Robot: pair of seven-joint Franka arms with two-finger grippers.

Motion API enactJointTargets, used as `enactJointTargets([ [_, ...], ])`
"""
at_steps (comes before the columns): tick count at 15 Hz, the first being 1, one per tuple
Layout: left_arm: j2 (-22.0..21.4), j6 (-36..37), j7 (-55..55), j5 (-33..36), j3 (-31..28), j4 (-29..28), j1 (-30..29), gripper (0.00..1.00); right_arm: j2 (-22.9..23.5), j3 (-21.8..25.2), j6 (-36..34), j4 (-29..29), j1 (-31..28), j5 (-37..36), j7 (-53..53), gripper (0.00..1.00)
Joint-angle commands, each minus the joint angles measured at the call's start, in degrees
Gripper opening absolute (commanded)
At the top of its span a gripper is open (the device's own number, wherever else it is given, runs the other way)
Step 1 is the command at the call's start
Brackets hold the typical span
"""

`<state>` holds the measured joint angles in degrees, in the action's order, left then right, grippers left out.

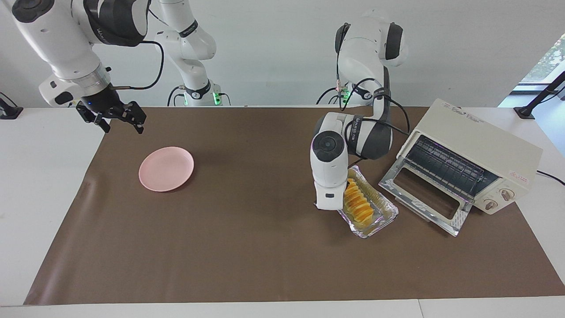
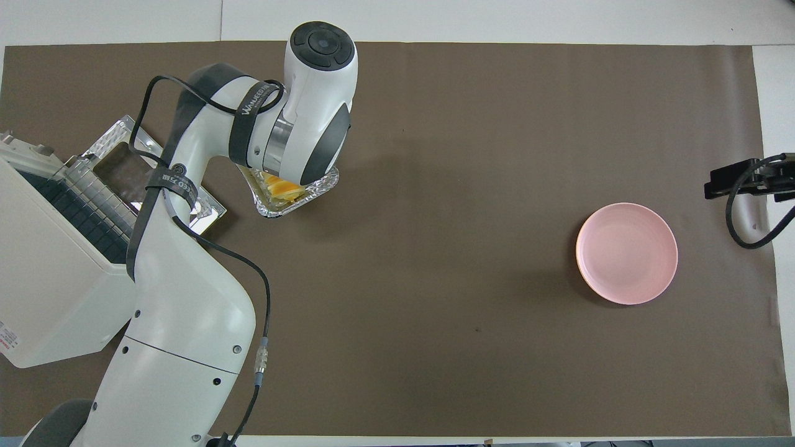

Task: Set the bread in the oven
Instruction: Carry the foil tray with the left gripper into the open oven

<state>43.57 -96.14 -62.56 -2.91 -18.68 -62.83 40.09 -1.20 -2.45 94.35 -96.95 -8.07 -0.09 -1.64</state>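
Observation:
The bread, a ridged golden-yellow loaf, lies in a crinkled foil tray. My left gripper is shut on the tray's rim at the long side away from the oven, mostly hidden by its own wrist. The tray hangs slightly tilted just above the mat, right beside the oven's dropped door. The cream oven stands open at the left arm's end, its wire rack showing. From overhead only a bit of bread and a tray corner show under the wrist. My right gripper waits open above the mat's edge beside the pink plate.
A round pink plate sits on the brown mat toward the right arm's end, also seen from overhead. The oven's body takes up the mat's corner at the left arm's end.

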Motion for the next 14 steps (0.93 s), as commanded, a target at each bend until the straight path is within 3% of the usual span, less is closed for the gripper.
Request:
enactJointTargets([
  [1, -0.5, 2.3, -3.6, -0.4, -2.8, -0.3, 0.3, 0.0, -1.4, -0.5, 0.6, -1.6, -0.4, -1.2, 0.6, 1.0],
  [4, -0.5, 3.1, -6.5, -0.7, -4.1, -0.3, -0.4, 0.0, -1.4, -0.5, 0.6, -1.6, -0.4, -1.2, 0.6, 1.0],
  [14, -2.2, 2.5, -5.5, -4.4, -4.4, -0.7, -11.0, 0.0, -1.4, -0.5, 0.5, -1.6, -0.4, -1.2, 0.6, 1.0],
])
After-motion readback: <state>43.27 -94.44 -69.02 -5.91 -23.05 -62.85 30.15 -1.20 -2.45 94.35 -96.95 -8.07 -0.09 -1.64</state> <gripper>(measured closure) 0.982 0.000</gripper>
